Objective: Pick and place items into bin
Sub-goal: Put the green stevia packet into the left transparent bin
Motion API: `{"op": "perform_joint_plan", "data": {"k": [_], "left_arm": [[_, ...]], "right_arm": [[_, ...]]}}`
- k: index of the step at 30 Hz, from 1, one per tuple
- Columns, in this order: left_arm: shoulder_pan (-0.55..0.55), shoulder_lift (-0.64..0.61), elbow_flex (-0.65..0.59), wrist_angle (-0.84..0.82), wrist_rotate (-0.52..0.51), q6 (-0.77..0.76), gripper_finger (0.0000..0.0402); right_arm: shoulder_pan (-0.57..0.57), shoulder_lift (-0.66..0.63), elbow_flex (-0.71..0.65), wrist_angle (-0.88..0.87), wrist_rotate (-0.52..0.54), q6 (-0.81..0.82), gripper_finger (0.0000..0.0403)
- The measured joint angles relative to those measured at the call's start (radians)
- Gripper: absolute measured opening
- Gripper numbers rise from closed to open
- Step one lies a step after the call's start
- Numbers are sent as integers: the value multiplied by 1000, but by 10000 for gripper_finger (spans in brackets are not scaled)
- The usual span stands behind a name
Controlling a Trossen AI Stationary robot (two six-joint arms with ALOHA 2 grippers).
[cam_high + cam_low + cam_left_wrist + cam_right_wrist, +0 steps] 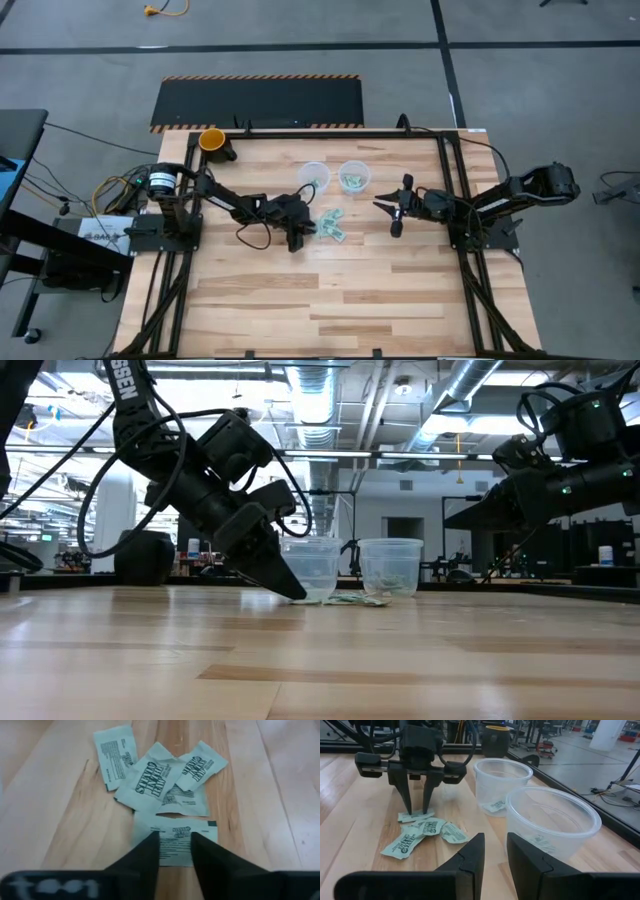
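Your left gripper [175, 851] is down at the bench [330, 300], tips at the near edge of the packets [331, 224]. Fingers [145, 855] sit a narrow gap apart, straddling one flat packet [175, 840]; not clamped on it as far as you can see. That packet lies w/ its long axis across the finger gap, print running the same way. The rest fan out beyond it: approx. four more, overlapping, each tilted differently, one long axis nearly in line w/ the fingers.

Pile lies mid-bench, just in front of two clear tubs [313, 177] [354, 177]. The second tub holds a few packets [352, 182]; in the right wrist view each tub shows some at the bottom, count not readable through the plastic.

Right gripper [495, 852] hangs above the bench beside the tubs, pointing toward the pile, fingers slightly apart, holding nothing.

Orange cup [212, 140] at the far left corner of the bench. In the low view the pile is a thin strip just right of the left fingertips.
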Motion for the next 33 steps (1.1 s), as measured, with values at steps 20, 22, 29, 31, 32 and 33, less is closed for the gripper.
{"op": "perform_joint_plan", "data": {"k": [20,22,29,31,32,33], "left_arm": [[-16,3,-3,2,20,18,23],[-17,3,-3,7,20,26,41],[-18,4,-3,17,15,42,120],[-18,4,-3,16,9,47,141],[-18,4,-3,15,4,50,151],[-18,4,-3,11,-3,53,159]], "right_arm": [[0,0,0,0,0,0,75],[0,0,0,0,0,0,75],[0,0,0,0,0,0,75],[0,0,0,0,0,0,75],[0,0,0,0,0,0,75],[0,0,0,0,0,0,75]]}}
